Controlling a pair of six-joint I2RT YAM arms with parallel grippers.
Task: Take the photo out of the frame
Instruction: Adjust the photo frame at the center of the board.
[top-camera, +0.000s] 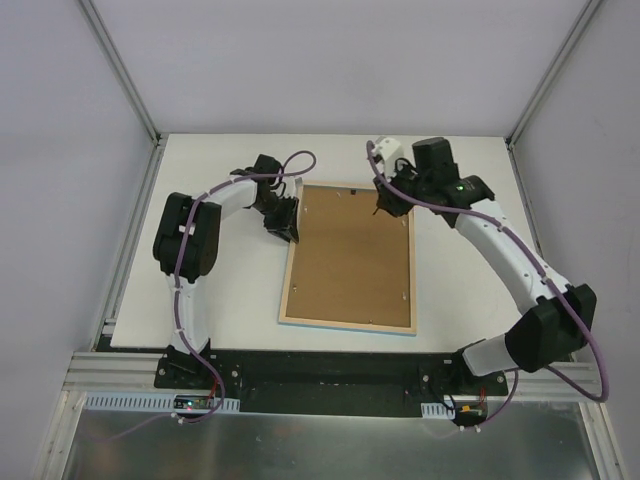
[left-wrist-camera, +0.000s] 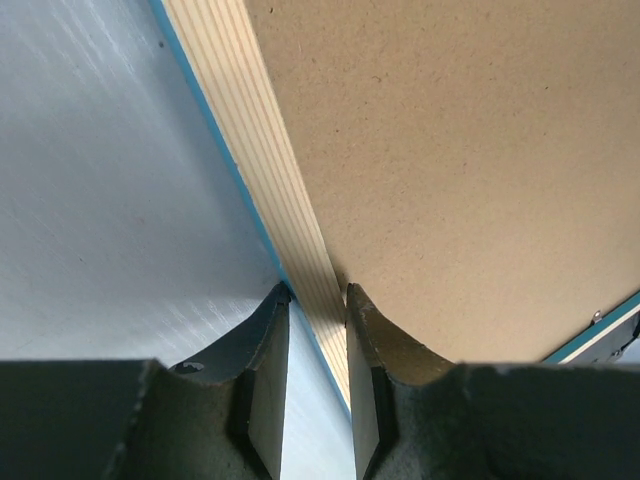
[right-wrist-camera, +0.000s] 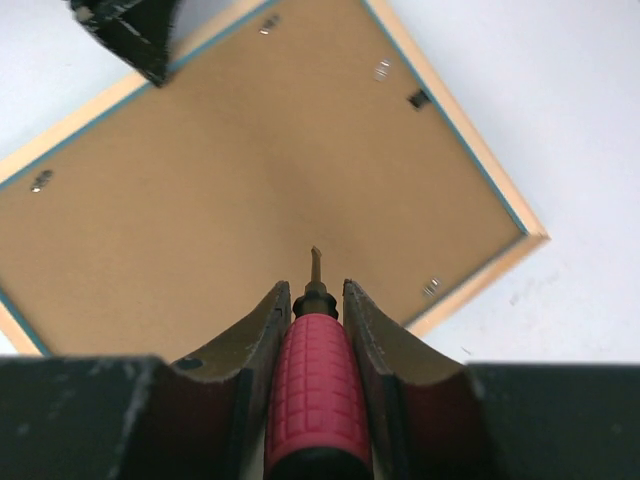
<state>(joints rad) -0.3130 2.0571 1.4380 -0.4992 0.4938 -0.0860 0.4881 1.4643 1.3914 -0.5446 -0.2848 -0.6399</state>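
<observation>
L end effector (left-wrist-camera: 318, 300) clamped on frame (left-wrist-camera: 258, 150) rim, R end effector (right-wrist-camera: 310, 295) grips screwdriver (right-wrist-camera: 315, 390) over backing board (right-wrist-camera: 250, 180).

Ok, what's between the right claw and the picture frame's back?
A screwdriver with a ribbed red handle, gripped by the right claw, its metal tip pointing at the brown backing board in the pale-wood-rimmed frame. Right wrist view shows this.

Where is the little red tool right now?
The red tool is held in the right gripper. Its tip points at the brown backing board, near the far right corner of the frame in the top view.
</observation>
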